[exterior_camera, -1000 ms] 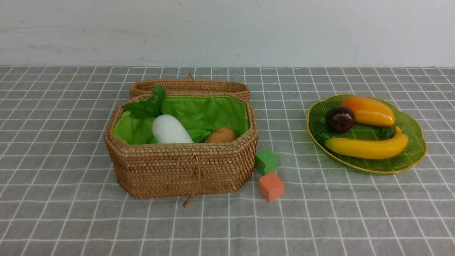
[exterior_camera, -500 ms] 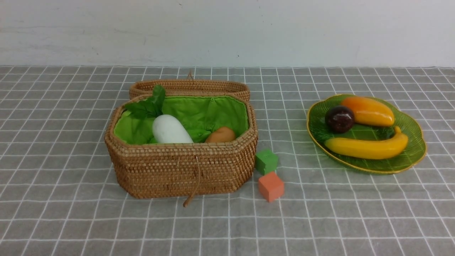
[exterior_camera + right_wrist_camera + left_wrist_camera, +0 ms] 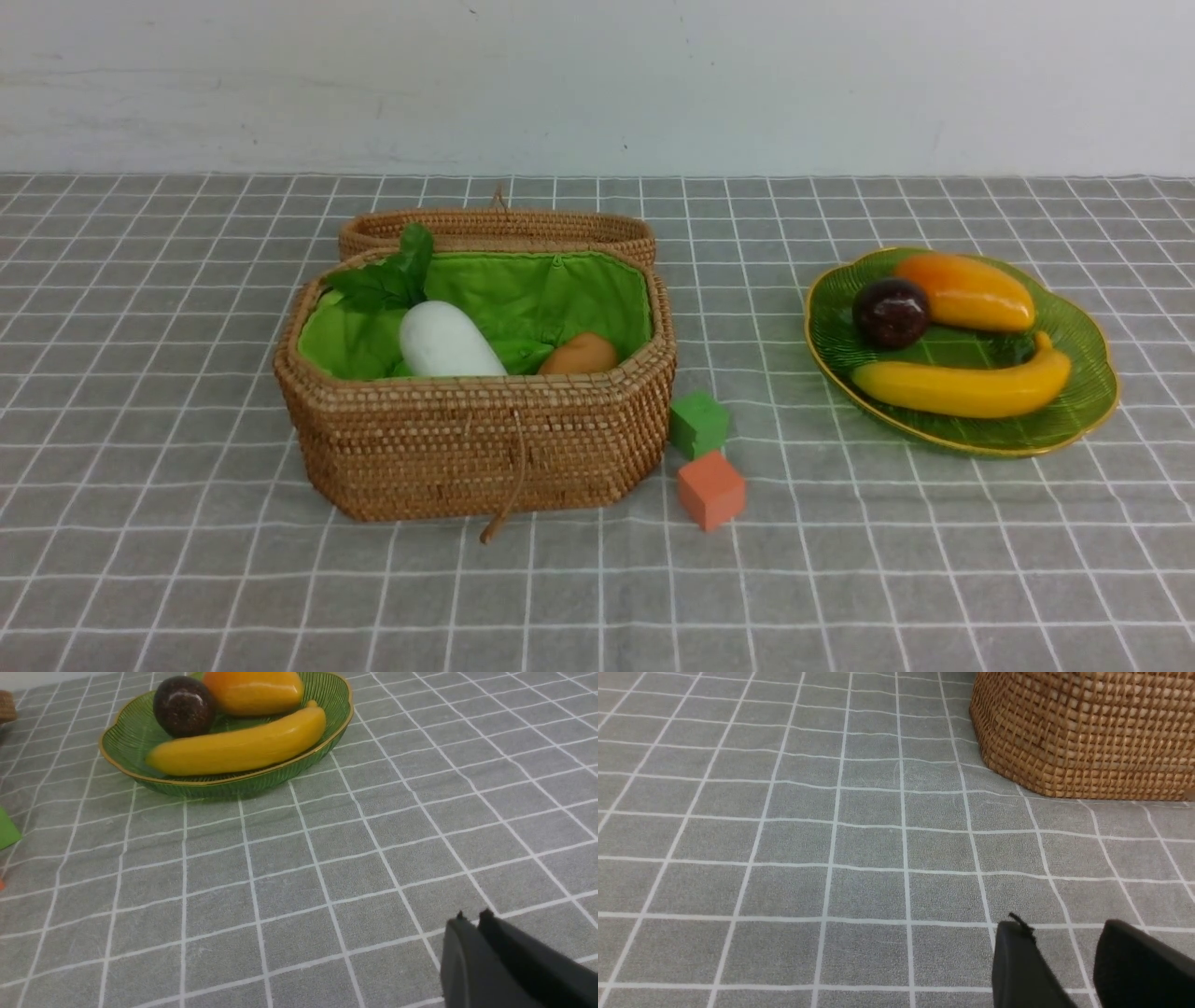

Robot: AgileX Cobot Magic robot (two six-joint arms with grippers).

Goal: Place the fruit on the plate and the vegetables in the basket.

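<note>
Three fruits (image 3: 962, 387) on the plate (image 3: 1083, 420), two vegetables (image 3: 448, 341) in the basket (image 3: 467, 448).

Grey white-gridded tablecloth (image 3: 934, 560), tan basket (image 3: 467, 448), perhaps speckled purple mangosteen (image 3: 891, 313).

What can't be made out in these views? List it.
- Front view: the basket wall hides its floor and the undersides of the radish and potato.
- Left wrist view: the left pincer is cut off by the frame edge.
- Right wrist view: the green cube is cropped at the edge.
</note>
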